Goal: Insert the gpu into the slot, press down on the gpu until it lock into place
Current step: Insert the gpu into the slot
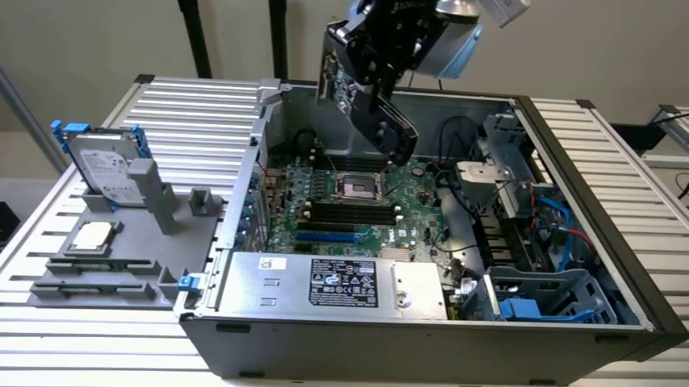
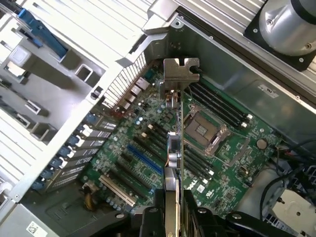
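Pincer clamped on the gpu's thin edge, upper middle of the exterior view.
Card hangs tilted above the motherboard, well apart from the blue slot.

so the arm hangs up high, wrist barely tipped, claw pointing almost straight down, both fingers pinching the gpu edge-on

Matt black plastic covers the gpu, bare metal its bracket; the slot is blue plastic.
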Robot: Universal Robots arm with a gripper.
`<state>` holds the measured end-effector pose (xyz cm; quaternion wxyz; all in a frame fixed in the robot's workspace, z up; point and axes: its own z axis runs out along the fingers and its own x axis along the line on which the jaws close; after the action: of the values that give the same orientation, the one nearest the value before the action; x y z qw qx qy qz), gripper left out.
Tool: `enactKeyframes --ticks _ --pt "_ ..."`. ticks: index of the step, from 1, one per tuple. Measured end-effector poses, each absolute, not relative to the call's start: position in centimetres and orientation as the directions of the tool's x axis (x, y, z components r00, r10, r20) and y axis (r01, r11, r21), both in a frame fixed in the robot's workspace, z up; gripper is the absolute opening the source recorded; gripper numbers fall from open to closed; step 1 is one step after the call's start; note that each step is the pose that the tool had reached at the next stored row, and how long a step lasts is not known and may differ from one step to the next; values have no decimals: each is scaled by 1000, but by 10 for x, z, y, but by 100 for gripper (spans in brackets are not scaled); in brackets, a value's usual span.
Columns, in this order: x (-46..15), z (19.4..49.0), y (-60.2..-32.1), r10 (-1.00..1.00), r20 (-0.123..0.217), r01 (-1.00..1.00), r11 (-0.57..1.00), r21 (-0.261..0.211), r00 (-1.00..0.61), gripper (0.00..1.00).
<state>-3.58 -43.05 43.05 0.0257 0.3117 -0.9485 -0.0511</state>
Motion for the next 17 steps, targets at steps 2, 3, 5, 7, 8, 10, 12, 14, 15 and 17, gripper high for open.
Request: enactKeyframes --ticks 2,3,5,7,8,10,12,14,15,17 --pt "-36 430 -431 -617 10 -611 782 121 -787 26" --pt "-36 430 -431 -628 7 -622 773 125 -778 26" --pt "-36 430 -431 -649 1 -644 754 133 -760 26" --pt "-36 430 -431 -671 -6 -665 733 141 -741 26" --pt "-36 429 -431 -682 -9 -676 722 144 -731 26" --pt "-36 429 -430 -706 -14 -699 699 149 -708 26" --pt "-36 429 -430 -731 -17 -724 673 152 -683 26" --pt "-36 428 -431 -755 -19 -748 646 154 -656 26" --pt "-36 428 -431 -767 -20 -759 632 154 -642 26" --pt "-36 428 -431 -789 -21 -782 603 156 -613 26"
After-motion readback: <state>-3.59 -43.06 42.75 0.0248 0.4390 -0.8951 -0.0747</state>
